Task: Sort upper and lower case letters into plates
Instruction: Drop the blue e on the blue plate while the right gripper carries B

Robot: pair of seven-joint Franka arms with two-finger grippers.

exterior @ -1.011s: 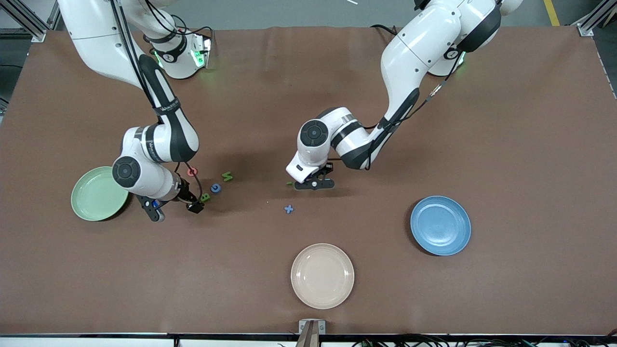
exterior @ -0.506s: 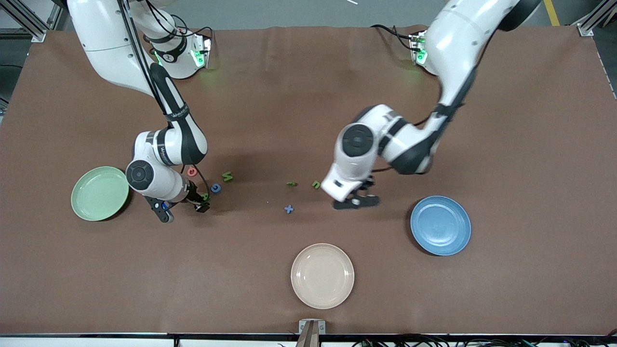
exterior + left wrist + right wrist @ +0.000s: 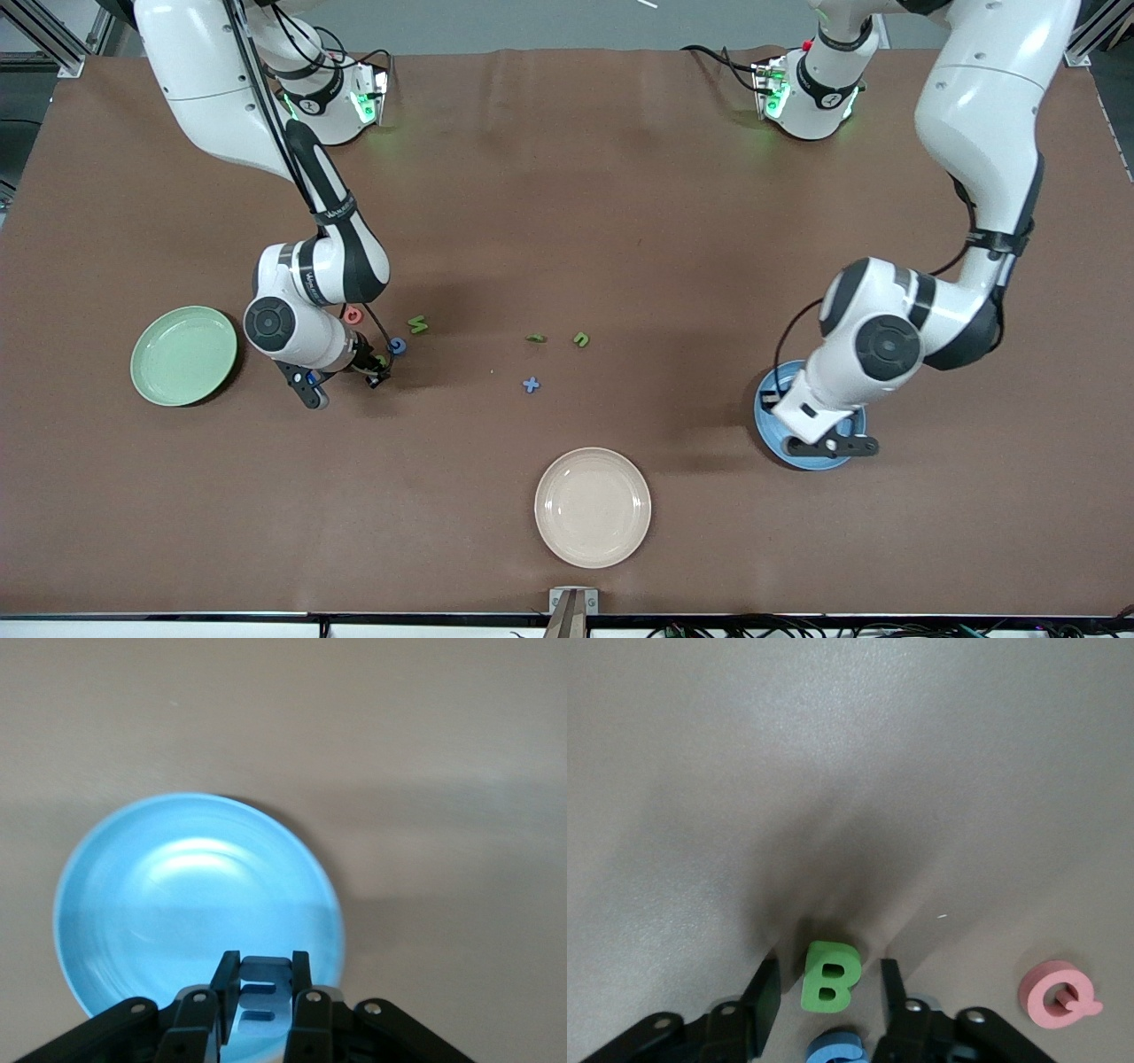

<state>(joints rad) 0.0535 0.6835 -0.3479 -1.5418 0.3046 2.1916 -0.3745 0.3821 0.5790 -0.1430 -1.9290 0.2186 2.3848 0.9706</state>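
The green B point(image 3: 829, 973) lies flat on the bench point(image 3: 567, 177), a thick foam-like block with matte faces and two cut-out holes. The right tool point(image 3: 828, 988) is down at the bench around it: one black finger stands on each side of the B with a narrow gap on both sides, so the jaws are partly open and grip nothing. Just beside this tool lie the pink Q point(image 3: 1059, 995), round with a short tail, and a blue round letter point(image 3: 837, 1050) half hidden under the tool's body. The front view shows little of the B under the right tool point(image 3: 376, 368); only the right wrist view gives its shape to read.

A green zigzag letter point(image 3: 417, 325) sits near that tool, toward the bench's middle. Further toward the left arm's end lie a flat green letter point(image 3: 535, 338), a hooked green letter point(image 3: 580, 338) and a blue x point(image 3: 531, 385), which is nearer the front camera than those two. The pale green plate point(image 3: 183, 355), smooth and shallow, rests beside the right arm's wrist, toward that arm's end of the bench.

The left tool point(image 3: 263, 967) hangs over the blue plate point(image 3: 177, 904), glossy with a raised rim, and is clamped on a blue block letter point(image 3: 259, 1001) with two slots in its face. In the front view the left tool point(image 3: 828, 443) and wrist cover most of that plate and the held letter cannot be seen.

The cream plate point(image 3: 593, 507) lies well apart from both tools, nearest the front camera. Writing on the right arm point(image 3: 332, 213) is too small to read
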